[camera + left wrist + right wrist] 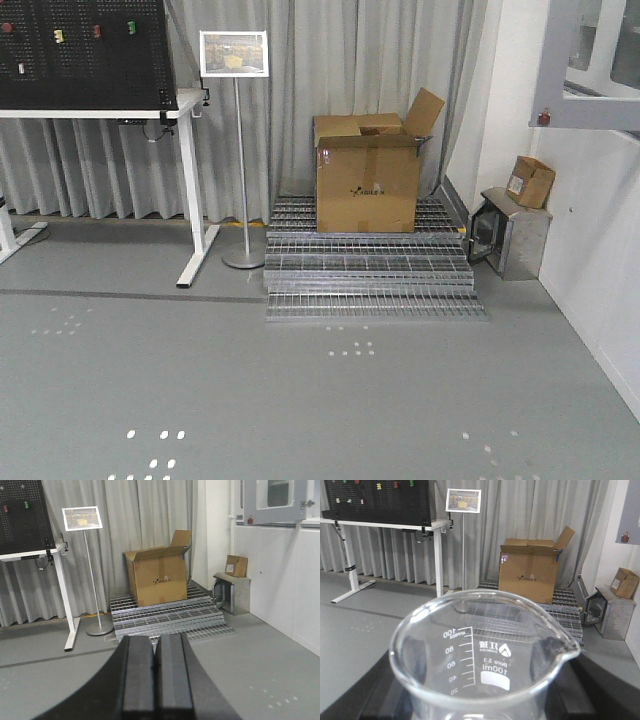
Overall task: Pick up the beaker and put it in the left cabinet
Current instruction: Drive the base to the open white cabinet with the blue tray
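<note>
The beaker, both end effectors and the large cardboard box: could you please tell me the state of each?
beaker: upright, empty, gripped.
right end effector: shut on the beaker.
left end effector: shut, holding nothing.
large cardboard box: top flaps open, standing on the metal grating.

front view: faces level across the floor to the cardboard box on grating steps, far off | left wrist: low, looks over left gripper at same box | right wrist: hard behind beaker, same box and sign stand beyond
</note>
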